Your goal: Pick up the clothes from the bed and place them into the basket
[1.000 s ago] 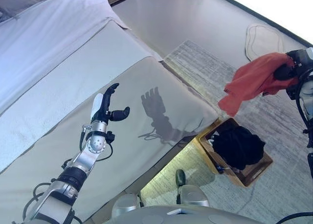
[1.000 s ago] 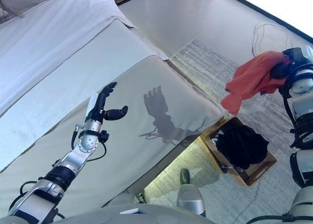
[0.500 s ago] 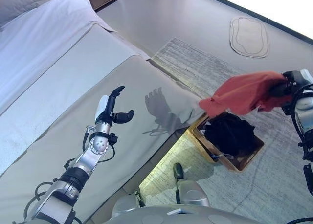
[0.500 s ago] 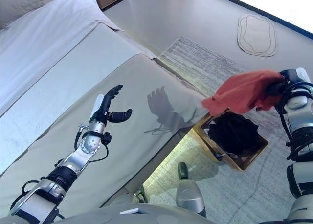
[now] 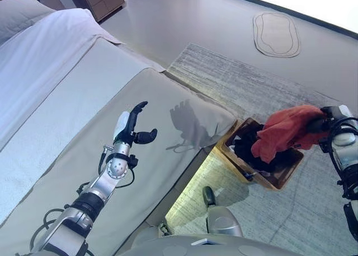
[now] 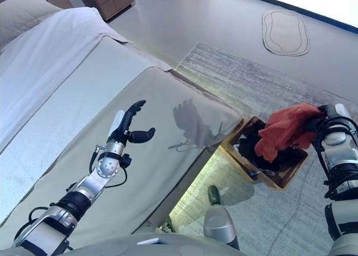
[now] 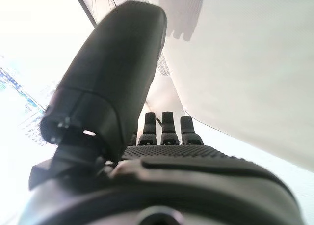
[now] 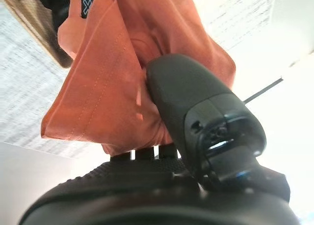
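Over the basket [image 5: 279, 180] at 3 o'clock, I keep my right hand [image 8: 196, 117] clenched on the bunched orange garment [image 5: 282, 134], soft, light, drooping; left hand [image 5: 132, 128] open, empty.

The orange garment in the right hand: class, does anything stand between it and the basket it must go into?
Nothing visible does. The right hand grips the orange garment, which hangs over the open wooden basket. Dark clothing and something white already lie inside, and the basket has no lid.

Bright daylight; blown-out window glare; crisp shadows.
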